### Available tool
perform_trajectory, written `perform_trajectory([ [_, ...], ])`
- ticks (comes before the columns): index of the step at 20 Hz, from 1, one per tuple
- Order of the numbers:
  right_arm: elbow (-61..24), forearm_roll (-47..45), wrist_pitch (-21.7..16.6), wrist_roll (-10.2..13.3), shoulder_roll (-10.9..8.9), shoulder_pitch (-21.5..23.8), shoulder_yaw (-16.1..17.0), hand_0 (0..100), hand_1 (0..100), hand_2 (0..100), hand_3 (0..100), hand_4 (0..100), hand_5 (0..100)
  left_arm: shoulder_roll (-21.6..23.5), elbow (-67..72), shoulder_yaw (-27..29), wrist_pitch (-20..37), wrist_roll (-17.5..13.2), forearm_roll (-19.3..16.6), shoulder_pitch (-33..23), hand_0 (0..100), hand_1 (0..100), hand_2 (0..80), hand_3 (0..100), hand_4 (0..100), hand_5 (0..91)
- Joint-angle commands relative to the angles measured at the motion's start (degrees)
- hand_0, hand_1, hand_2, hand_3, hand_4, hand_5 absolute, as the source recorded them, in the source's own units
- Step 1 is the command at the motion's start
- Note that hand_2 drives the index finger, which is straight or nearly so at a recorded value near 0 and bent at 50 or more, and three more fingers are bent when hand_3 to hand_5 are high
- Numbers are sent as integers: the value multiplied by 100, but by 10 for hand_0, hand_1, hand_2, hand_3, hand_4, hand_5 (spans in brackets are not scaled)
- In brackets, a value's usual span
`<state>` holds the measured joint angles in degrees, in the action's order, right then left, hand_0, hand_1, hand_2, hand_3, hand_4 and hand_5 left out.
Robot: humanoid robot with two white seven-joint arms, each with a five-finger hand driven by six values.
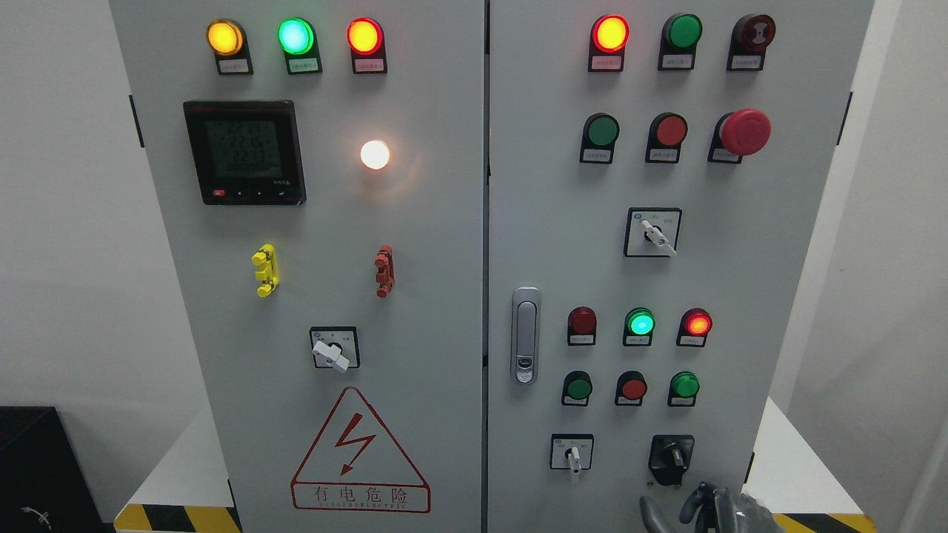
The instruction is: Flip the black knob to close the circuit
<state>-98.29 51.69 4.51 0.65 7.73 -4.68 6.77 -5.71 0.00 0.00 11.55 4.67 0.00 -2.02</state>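
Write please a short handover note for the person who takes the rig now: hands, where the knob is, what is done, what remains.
Right hand: at the bottom edge, just below the black knob, fingers curled upward, holding nothing, not touching the knob.
Left hand: not in view.
Black knob: lower right of the right cabinet door, beside the white-handled selector switch.
Done: the hand is brought near.
Left: raise the hand, grasp the knob, turn it to close the circuit.
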Motion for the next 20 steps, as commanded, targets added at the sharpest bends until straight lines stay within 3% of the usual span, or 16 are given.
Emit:
perform_trajectory([
  [1,-428,-1833,-414,5,-9,537,-194,0,159,471,748,643,544,0,123,-114,-4,8,-123,0,120,556,0,0,0,0],
  [7,-656,-3838,-934,-12,-53,1293,-176,0,162,332,619,532,424,0,123,-114,-4,8,-123,0,120,556,0,0,0,0],
  [11,-762,-5079,-1285,-100,-53,1724,-255,0,156,247,456,413,293,0,123,-123,5,16,-114,0,120,556,0,0,0,0],
  [12,-753,-5221,-1408,-178,-61,1804,-273,0,149,202,372,325,233,0,123,-114,5,8,-114,0,120,556,0,0,0,0],
  [13,-745,-5335,-1531,-301,-61,1857,-281,0,147,187,344,298,212,0,123,-114,-4,8,-114,0,120,556,0,0,0,0],
  [16,-727,-5713,-1760,-819,-61,1971,-264,0,137,89,200,129,15,0,123,-114,-4,8,-114,0,120,556,0,0,0,0],
  [17,-727,-5801,-1770,-934,-61,1971,-255,0,128,23,121,22,0,0,123,-114,-4,8,-123,0,120,556,0,0,0,0],
  [20,-701,-5899,-1778,-1049,-61,1980,-246,0,106,0,21,0,0,0,123,-123,-4,8,-123,0,120,556,0,0,0,0],
])
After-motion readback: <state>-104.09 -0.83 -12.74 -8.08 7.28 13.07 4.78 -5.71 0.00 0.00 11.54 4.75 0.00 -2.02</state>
